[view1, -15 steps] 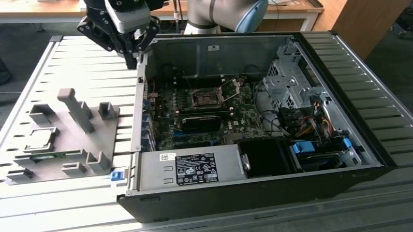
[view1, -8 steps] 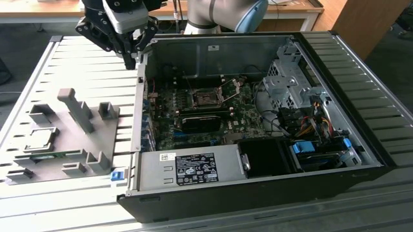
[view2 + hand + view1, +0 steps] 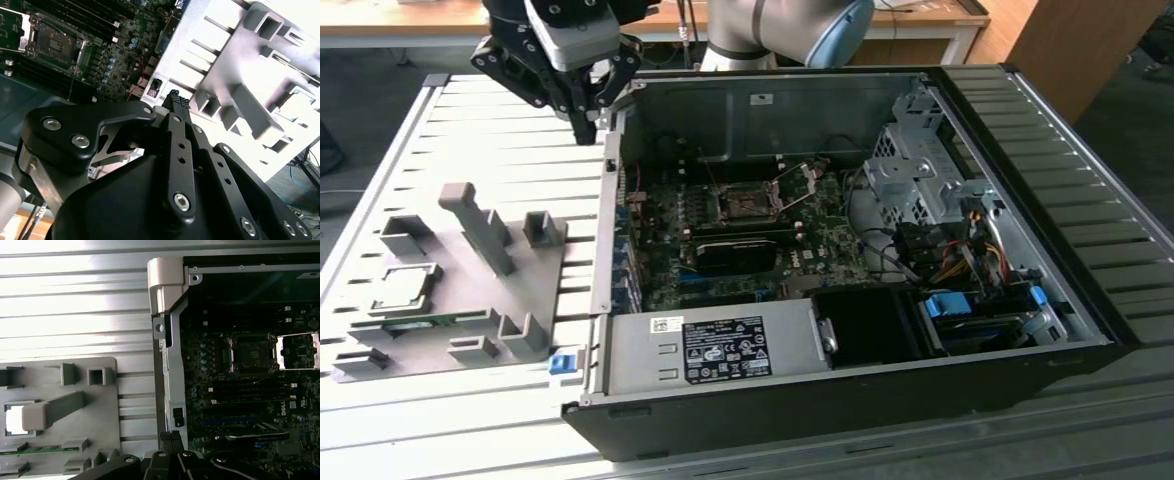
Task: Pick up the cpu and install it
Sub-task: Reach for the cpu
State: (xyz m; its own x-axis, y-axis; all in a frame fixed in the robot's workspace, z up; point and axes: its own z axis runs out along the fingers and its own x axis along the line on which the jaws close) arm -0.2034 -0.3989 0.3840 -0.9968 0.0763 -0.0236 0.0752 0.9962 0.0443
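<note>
The cpu (image 3: 403, 288) is a small shiny square chip lying flat in a recess of the grey tray (image 3: 487, 300) at the exterior view's left. It shows bright in the first wrist view (image 3: 12, 419) and partly behind a tray post in the second wrist view (image 3: 299, 104). My gripper (image 3: 587, 128) hangs shut and empty above the slatted table, beside the case's far left corner and well beyond the tray. Its fingertips (image 3: 175, 96) are pressed together. The motherboard socket (image 3: 747, 203) lies bare with its load plate (image 3: 300, 351) swung open.
The open computer case (image 3: 854, 400) lies on its side on the slatted metal table (image 3: 480, 130). Its upright wall (image 3: 167, 340) stands between the tray and the motherboard. A green memory strip (image 3: 42, 449) sits in the tray, and grey posts (image 3: 478, 225) rise from it.
</note>
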